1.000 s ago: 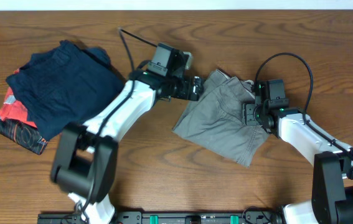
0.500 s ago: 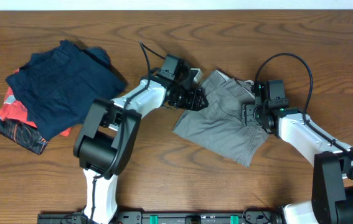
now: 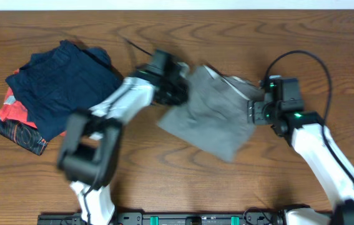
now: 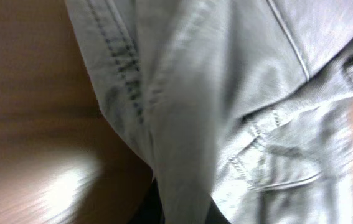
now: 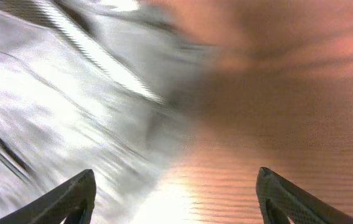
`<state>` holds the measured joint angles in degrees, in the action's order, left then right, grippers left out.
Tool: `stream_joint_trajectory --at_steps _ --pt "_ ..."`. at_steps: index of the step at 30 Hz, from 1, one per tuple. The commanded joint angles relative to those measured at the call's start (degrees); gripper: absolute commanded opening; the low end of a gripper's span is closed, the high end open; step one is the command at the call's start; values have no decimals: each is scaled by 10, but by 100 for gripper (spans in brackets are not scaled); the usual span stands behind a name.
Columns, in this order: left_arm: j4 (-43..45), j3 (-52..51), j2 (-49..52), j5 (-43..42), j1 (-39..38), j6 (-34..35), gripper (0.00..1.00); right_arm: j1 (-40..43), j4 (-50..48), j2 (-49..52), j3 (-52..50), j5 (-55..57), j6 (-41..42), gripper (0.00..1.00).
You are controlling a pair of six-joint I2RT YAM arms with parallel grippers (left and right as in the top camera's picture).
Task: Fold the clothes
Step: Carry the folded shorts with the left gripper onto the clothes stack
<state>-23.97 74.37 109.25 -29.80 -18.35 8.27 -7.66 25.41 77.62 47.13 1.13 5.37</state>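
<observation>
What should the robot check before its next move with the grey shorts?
1. Left end effector gripping the plain grey woven shorts: ok, probably. In the left wrist view the cloth bunches into it.
2. Right end effector open and empty: ok. Its jaws are wide apart above the shorts' edge.
3. Shorts lying flat: not ok. They are rumpled, with folds.
4. Navy blue folded garment and red-and-black patterned garment apart from the shorts: ok.
5. Pictures sharp enough to aim by: not ok. All views are blurred.
</observation>
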Motion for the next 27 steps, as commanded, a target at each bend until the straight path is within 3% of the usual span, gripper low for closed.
stream_joint_trajectory --at_steps 1,9,15,21,22,24,25,27 --pt "2 8 -122 126 79 -16 6 11 9 -50 14 3 -3 81" --pt "-49 8 -253 172 290 -16 6 12 33 -79 14 3 -3 81" --pt "-120 -5 -229 216 429 -16 6 12 34 -79 14 3 -3 80" --pt "-144 -22 -174 215 507 20 7 12 39 -79 14 3 -3 80" --pt "-152 -22 -166 215 516 22 10 12 40 -79 14 3 -3 80" --pt "-166 -22 -153 212 528 35 39 12 40 -79 14 3 -3 80" --pt "-167 -21 -153 195 531 36 49 12 40 -79 14 3 -3 81" --pt "-165 -19 -160 148 538 36 57 12 40 -79 14 3 -3 81"
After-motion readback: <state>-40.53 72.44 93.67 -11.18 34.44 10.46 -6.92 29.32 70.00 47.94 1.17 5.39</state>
